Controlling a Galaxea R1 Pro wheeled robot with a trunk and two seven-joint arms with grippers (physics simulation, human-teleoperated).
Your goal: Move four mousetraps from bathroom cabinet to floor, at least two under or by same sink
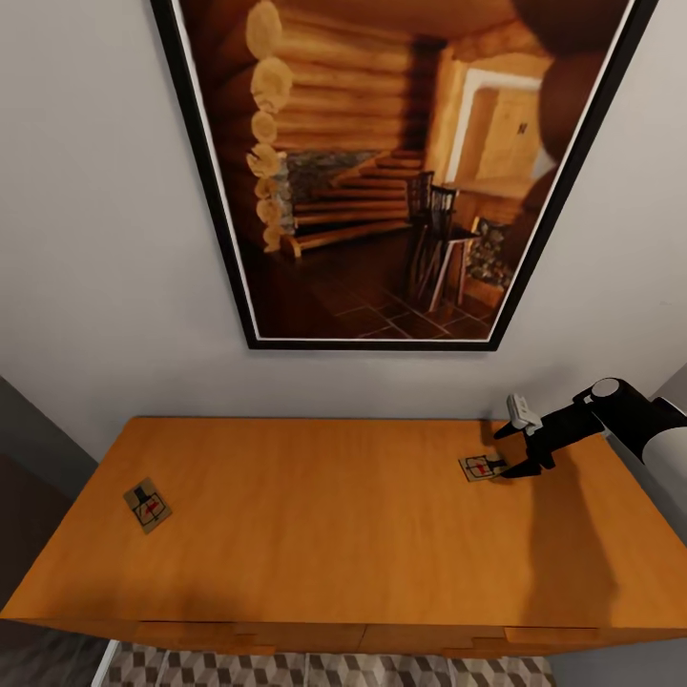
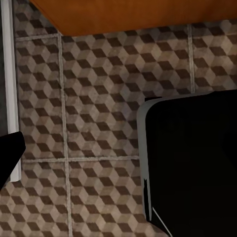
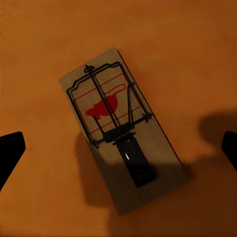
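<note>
Two mousetraps lie on the orange-brown top of the cabinet (image 1: 315,515). One mousetrap (image 1: 148,504) is near its left end. The other mousetrap (image 1: 482,467) is near the right end, a tan board with a dark wire bar and a red spot (image 3: 121,131). My right gripper (image 1: 512,450) hovers just over this trap, open, with a fingertip (image 3: 10,153) on each side and apart from it. My left gripper (image 2: 118,153) hangs low over the bathroom floor (image 2: 98,98) beside the cabinet's edge (image 2: 133,15); one dark fingertip (image 2: 10,153) stands far out, so it is open and holds nothing.
A large framed picture (image 1: 382,172) of a log cabin interior hangs on the white wall behind the cabinet. Cube-patterned tiles (image 1: 334,670) run along the cabinet's front. My dark base (image 2: 197,163) covers part of the floor, and a white strip (image 2: 10,74) borders it.
</note>
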